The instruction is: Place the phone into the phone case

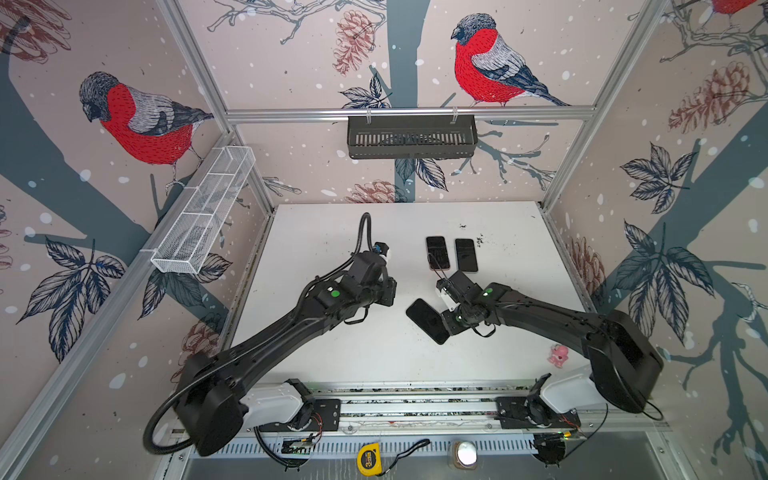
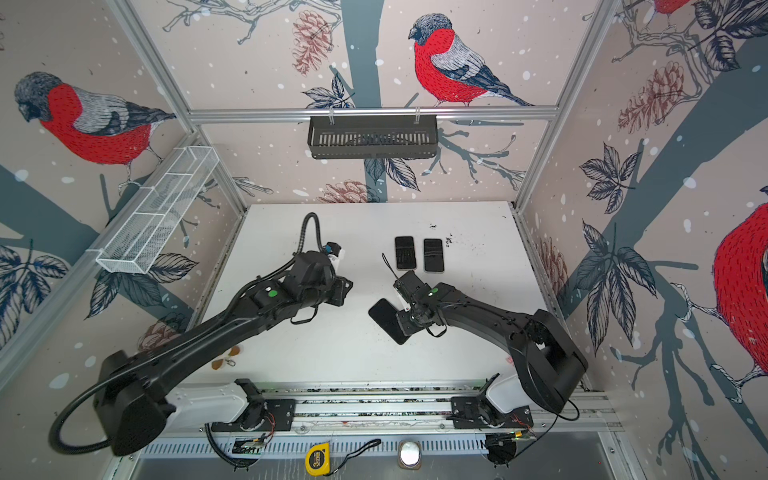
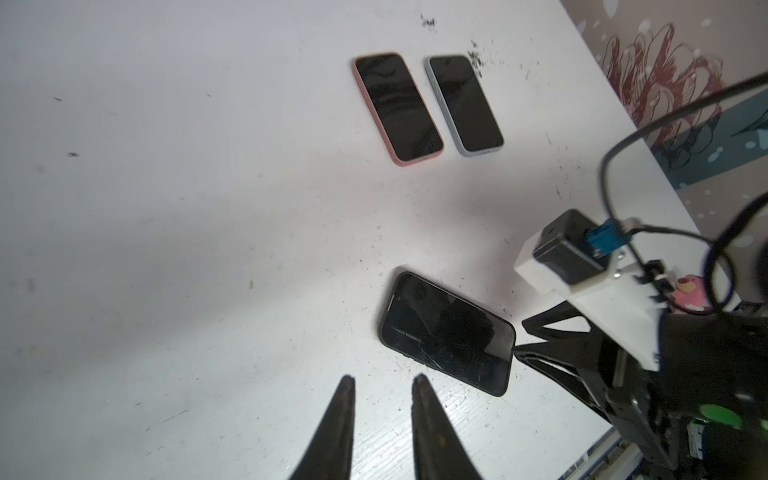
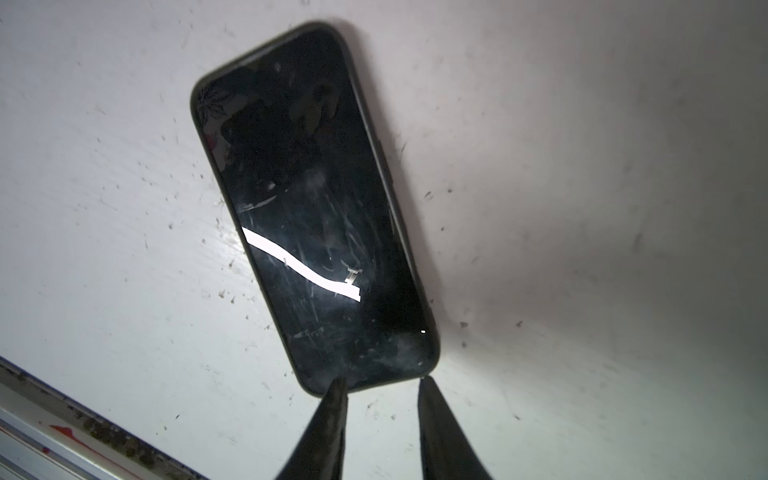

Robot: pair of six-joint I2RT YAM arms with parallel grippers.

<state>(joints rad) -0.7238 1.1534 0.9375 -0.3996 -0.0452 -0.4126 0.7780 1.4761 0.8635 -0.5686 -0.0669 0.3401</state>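
Speckled white table (image 1: 374,353) is sitting between bird-papered walls (image 1: 291,62); scratched black phone (image 4: 316,208) is lying flat; left hand (image 3: 382,380) and right hand (image 4: 382,382) are hanging agape.

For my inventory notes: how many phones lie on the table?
3. A pink-edged phone and a grey-edged phone side by side farther back; a black phone by the right gripper. None seems hidden.

Hung on the left wall rail, a white mesh basket (image 1: 203,210) with dividers; on the back rail, a black slotted basket (image 1: 411,139). Below the front edge of the white desk (image 1: 332,365), a yellow tape measure (image 1: 368,459) with a black strap, near a round white-topped jar (image 1: 465,454). By the desk's right front corner, a small pink toy (image 1: 557,354). At left front, in a top view, amber pieces (image 2: 219,365). Dark specks (image 1: 480,240) toward the back. Bullfinch wallpaper (image 1: 486,62) all round.
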